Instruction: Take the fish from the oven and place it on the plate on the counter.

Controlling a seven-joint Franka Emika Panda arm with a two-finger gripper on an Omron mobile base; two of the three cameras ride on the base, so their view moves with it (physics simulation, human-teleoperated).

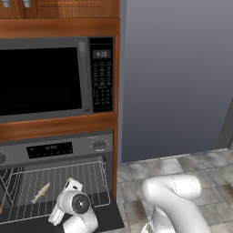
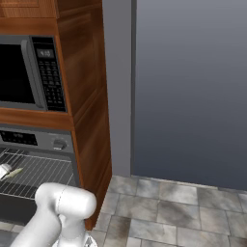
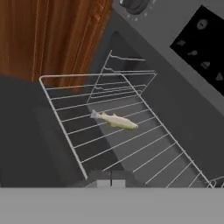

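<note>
Hand view first: pincer (image 3: pixel 110 183) pressed together, tips touching at bottom edge, nothing pinched. Aimed down along the rack, fish well ahead of tips, not touching. Left base view puts pincer (image 1: pixel 72 185) above the open oven cavity, just right of fish.

Fish (image 3: pixel 114 120) lying flat on wire rack (image 3: pixel 87 131), roughly mid-rack, across several wires, tail toward the oven's wood-side wall. Same fish (image 1: pixel 41 192) seen left of the hand in left base view; also visible (image 2: pixel 13 172) at far left edge of right base view.

Oven (image 1: pixel 63 148) door down, rack exposed, control panel with display and knob above. Microwave (image 1: pixel 50 79) above that in wood cabinet (image 2: pixel 89 96). Grey panel and tiled floor (image 2: pixel 183 207) to the right. Plate and desk: cannot say where from these frames.

Judgement: approach stage, grasp not yet done. Needs pincer spread before descent.

Risks:
- Descending pressed together: tips shove fish sideways or push it between wires.
- Fish slim and flat on wires: fingertips likely to catch a wire instead, or clamp wire plus fish, then drag the rack on lift.
- Pinch near tail or off-centre: fish pivots, slips out during the swing.
- Tight cavity: wrist or elbow could clip the control panel edge or raised rack rim on retreat.
- Plate location unknown, so long carry likely; weak pinch means drop on the floor.
</note>
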